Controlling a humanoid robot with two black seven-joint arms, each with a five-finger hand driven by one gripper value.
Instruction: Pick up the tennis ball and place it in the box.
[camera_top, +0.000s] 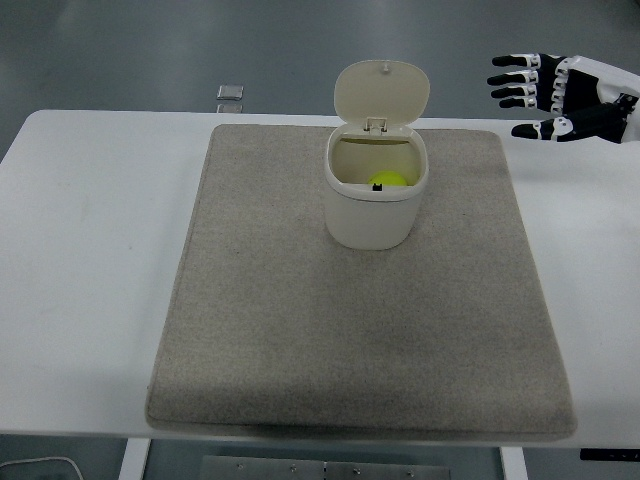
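Observation:
The yellow-green tennis ball (386, 181) lies inside a cream box (370, 216) that stands on the far middle of the mat. The box's hinged lid (381, 94) stands open and upright behind it. My right hand (530, 95) is at the upper right, well to the right of the box and above the table's far edge. Its fingers (509, 80) are spread and hold nothing. My left arm does not show.
A beige mat (360, 330) covers the middle of the white table (90, 260). A small grey square object (230, 93) lies just beyond the table's far edge, on the left.

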